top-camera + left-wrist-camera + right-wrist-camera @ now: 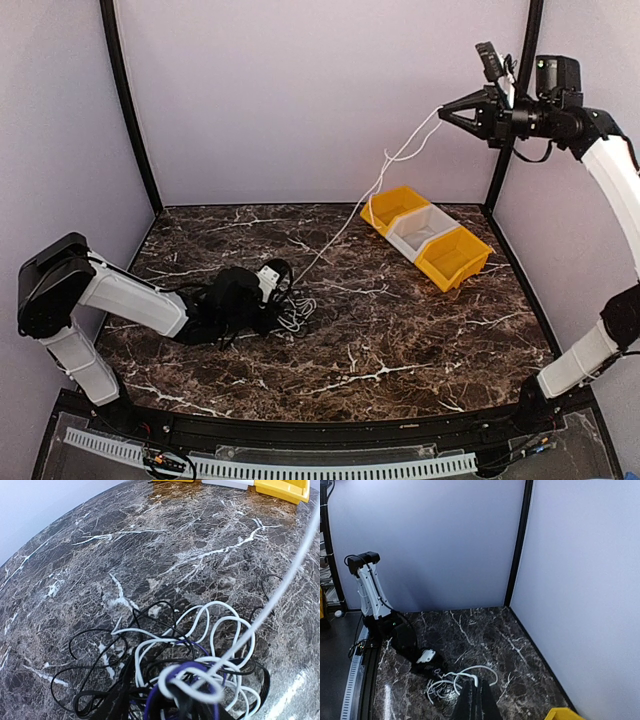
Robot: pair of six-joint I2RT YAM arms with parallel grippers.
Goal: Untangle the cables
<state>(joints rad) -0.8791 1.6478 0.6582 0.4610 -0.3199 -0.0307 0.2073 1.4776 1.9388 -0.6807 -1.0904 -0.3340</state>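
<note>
The cables lie in a tangled clump (293, 308) of white, black and purple cords (200, 675) on the marble table, left of centre. One white cable (350, 215) rises taut from the clump to my right gripper (445, 108), which is held high at the back right and shut on that cable. In the right wrist view its dark fingers (470, 702) are pressed together with the white cable end (476, 678) at their tip. My left gripper (274, 293) sits low, right on the clump. The cords cover its jaws in the left wrist view, so their state is unclear.
A row of three bins (425, 235), yellow, white and yellow, stands at the back right of the table. Lilac walls with black corner posts enclose the table (400, 340) on three sides.
</note>
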